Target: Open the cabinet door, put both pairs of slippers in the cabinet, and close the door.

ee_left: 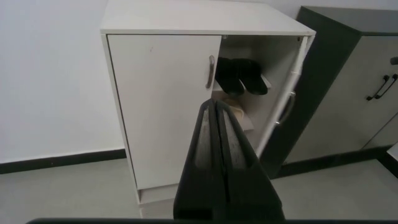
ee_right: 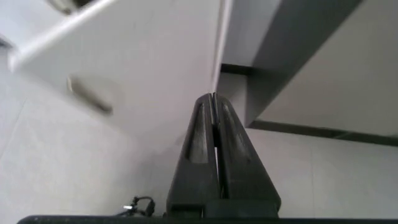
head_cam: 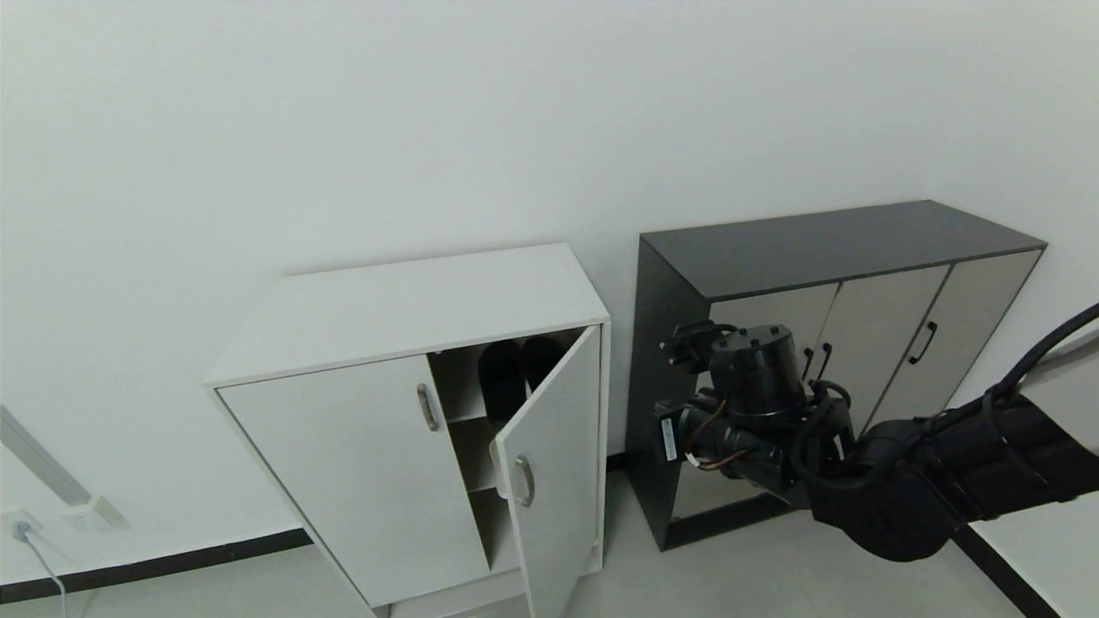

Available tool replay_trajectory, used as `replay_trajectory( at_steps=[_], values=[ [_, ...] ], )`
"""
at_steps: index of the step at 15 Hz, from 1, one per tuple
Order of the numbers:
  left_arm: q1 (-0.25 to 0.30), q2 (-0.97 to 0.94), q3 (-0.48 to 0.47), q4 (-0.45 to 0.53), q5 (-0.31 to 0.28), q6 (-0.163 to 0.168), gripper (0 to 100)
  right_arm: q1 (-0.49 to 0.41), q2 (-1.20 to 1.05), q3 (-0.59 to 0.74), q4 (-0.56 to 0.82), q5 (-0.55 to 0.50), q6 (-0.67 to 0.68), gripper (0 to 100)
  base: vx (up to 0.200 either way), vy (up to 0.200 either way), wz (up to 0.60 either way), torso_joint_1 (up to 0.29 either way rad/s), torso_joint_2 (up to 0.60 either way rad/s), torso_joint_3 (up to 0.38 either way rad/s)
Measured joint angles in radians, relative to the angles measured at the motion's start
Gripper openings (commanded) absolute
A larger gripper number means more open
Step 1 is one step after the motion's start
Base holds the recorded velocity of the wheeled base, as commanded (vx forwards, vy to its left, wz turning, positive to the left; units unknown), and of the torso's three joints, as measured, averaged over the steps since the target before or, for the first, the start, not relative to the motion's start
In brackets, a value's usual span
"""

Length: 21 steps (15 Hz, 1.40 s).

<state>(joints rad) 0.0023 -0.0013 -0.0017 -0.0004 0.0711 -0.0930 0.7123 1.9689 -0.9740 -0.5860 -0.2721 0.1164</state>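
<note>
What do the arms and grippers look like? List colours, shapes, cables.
The right arm is black, with a cylindrical joint housing, looped black cables, thin orange wires and a white label. The left gripper and right gripper are black and tapered.

Slippers [head_cam: 513,378] in cabinet [head_cam: 412,309] on top shelf; another cabinet [head_cam: 824,245] at right.

cabinet [head_cam: 343,463]: white | slippers [head_cam: 502,378]: black | neighbouring cabinet [head_cam: 824,245]: dark grey, paler doors
</note>
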Motion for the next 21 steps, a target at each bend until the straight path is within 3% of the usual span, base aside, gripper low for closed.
replay_trajectory(
  at_steps=[5, 8, 10, 13, 15, 18, 21],
  values=[
    [0.000, 0.000, 0.000, 0.000, 0.000, 0.000, 0, 0.010, -0.001, 0.018, -0.006, 0.046, 0.003, 0, 0.000, 0.000, 0.60, 0.006, 0.00, 0.002],
    [0.000, 0.000, 0.000, 0.000, 0.000, 0.000, 0, 0.006, -0.003, 0.036, -0.008, 0.110, 0.005, 0, 0.000, 0.000, 0.00, 0.000, 0.00, 0.000],
    [-0.001, 0.000, 0.000, 0.000, 0.000, 0.000, 0, -0.010, -0.003, 0.077, -0.086, 0.223, 0.002, 0, 0.000, 0.000, 0.00, 0.000, 0.00, 0.000],
    [0.000, 0.000, 0.000, -0.001, 0.000, 0.000, 0, -0.037, 0.002, 0.131, -0.171, 0.261, -0.024, 0, 0.000, 0.000, 0.00, 0.000, 0.00, 0.000],
    [0.000, 0.000, 0.000, 0.000, 0.000, 0.001, 0, -0.046, 0.004, 0.187, -0.232, 0.340, -0.049, 0, 0.000, 0.000, 0.00, 0.000, 0.00, 0.000],
    [0.000, 0.000, 0.000, 0.000, -0.001, 0.001, 0, -0.062, 0.015, 0.302, -0.399, 0.496, -0.100, 0, 0.200, 0.000, 0.00, -0.006, 0.01, 0.002],
    [0.000, 0.000, 0.000, -0.001, -0.001, 0.003, 0, -0.070, 0.051, 0.353, -0.466, 0.517, -0.112, 0, 0.200, 0.000, 0.00, 0.006, 0.00, 0.002]
  ],
)
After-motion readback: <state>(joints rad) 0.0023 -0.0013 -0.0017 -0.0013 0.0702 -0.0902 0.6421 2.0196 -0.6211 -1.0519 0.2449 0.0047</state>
